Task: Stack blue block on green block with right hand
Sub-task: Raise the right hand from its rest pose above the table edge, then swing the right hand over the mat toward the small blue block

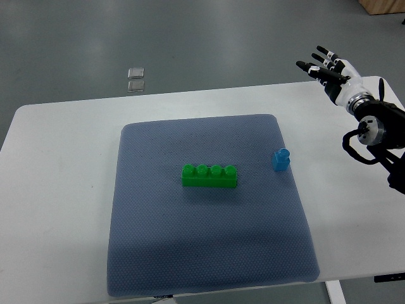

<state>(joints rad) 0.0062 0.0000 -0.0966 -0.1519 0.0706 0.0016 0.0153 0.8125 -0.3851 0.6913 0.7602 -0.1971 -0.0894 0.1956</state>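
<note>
Near edge of the white desk (57,221) is cut off by the bottom of the frame; a dark fitting at the lower right corner is only partly seen and cannot be identified. A grey-blue mat (209,253) is laid across the middle of the desk, its front edge close to the desk's front edge, with a soft shadow across its near part. On the mat, roughly central, the green block (209,176) is seen lying lengthwise left to right, four studs up. The blue block (281,159) is found to its right, well apart from it, near the mat's right edge, upright, single stud on top; its blue body stands out plainly against the mat. Further back and to the right, the right hand (329,66) is held above the desk's far right corner, fingers spread wide and holding nothing; the forearm and dark cabling behind it are cut by the right edge. Beyond the desk, two small clear squares (136,79) are noted on the grey floor (221,44); what they are cannot be told.
</note>
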